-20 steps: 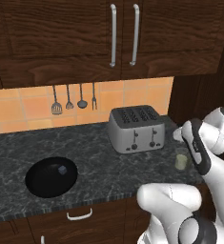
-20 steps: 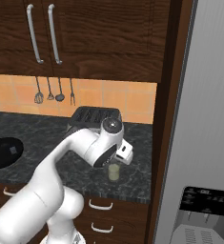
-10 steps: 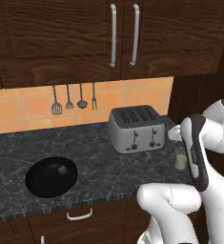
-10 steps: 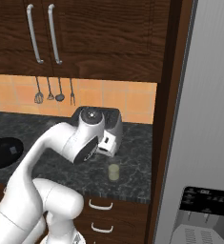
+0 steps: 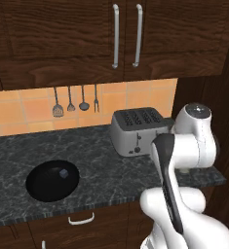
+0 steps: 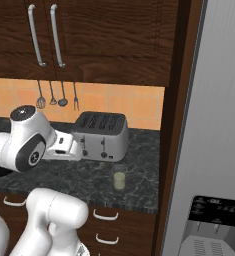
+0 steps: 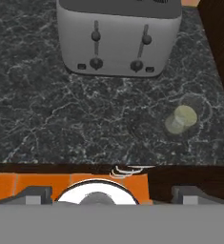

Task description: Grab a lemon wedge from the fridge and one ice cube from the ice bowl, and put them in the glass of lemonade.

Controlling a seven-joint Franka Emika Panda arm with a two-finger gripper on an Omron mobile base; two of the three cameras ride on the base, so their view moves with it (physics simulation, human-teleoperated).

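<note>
With the end effector (image 7: 111, 193) spread wide and empty over the worktop (image 7: 61, 124), the glass of lemonade (image 7: 180, 120) sits right of centre below the toaster (image 7: 118, 33), so I'd swing carefully toward the ice bowl (image 5: 52, 181) at lower left, clearing both.

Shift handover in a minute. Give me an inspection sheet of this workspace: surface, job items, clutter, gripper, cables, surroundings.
Surface: dark speckled stone counter, nothing spilled on it.
Job's things: glass of lemonade upright near the counter's front edge, in front of the toaster and apart from it; black ice bowl on the counter's left, one ice cube inside; grey fridge on the right, shut; lemon wedge nothing seen.
Clutter: silver toaster against the backsplash.
Gripper: gripper open, empty, looking down on the toaster and glass.
Cables: nothing seen.
Surroundings: dark wood cabinets above, four utensils hanging on the orange tile wall, drawers below.
</note>
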